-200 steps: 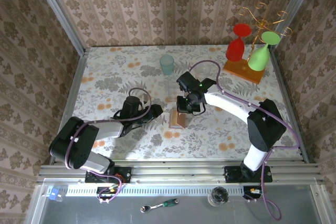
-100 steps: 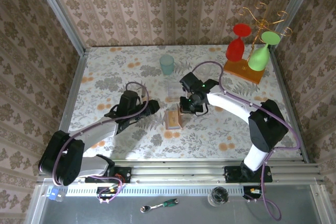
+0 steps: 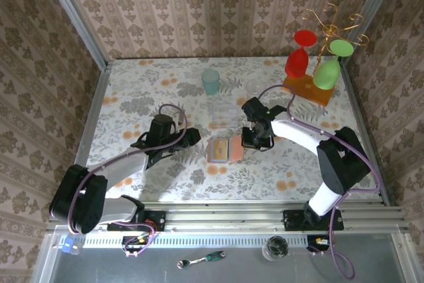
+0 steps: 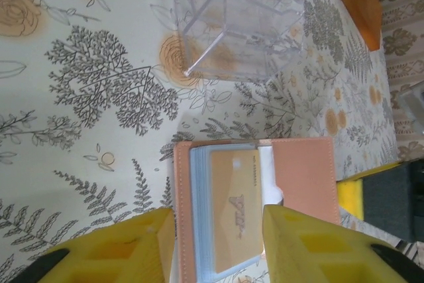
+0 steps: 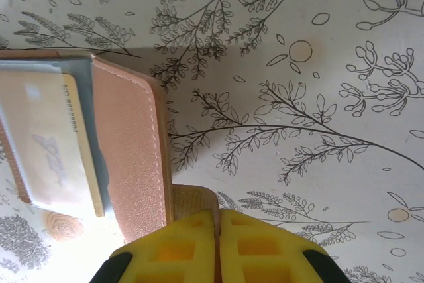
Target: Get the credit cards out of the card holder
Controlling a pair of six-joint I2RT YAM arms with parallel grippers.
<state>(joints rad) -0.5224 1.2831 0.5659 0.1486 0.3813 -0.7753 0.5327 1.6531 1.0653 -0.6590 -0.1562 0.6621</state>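
The card holder (image 3: pixel 236 149) lies opened flat on the flowered bench (image 3: pixel 132 97), near its middle and between the 2 hands. Its tan cover faces up on the side toward the right arm. The other half shows the grey-blue inside with 1 orange-tan credit card (image 4: pixel 235 210) seated in it. A pale blue layer edges that card underneath, and I cannot tell whether it is a second card or the lining.

The right hand (image 5: pixel 216 220) is clenched, its yellow fingertips pressed together on the tan edge of the holder's cover. From above, this hand (image 3: pixel 255 142) sits at the holder's right side, touching it.

The left hand (image 4: pixel 215 217) is released, its 2 yellow fingers (image 4: pixel 112 250) standing apart with nothing gripped. In its wrist view the card lies between and ahead of them. From above, it (image 3: pixel 192 138) hangs just beside the holder's left edge.

A clear plastic box (image 3: pixel 222 112) stands just beyond the holder, and a teal cup (image 3: pixel 211 81) is farther back. In the far right corner a rack on an orange wooden base (image 3: pixel 306 89) carries 1 red glass (image 3: pixel 298 57) and 1 green glass (image 3: pixel 328 71), both hanging bowl-down.
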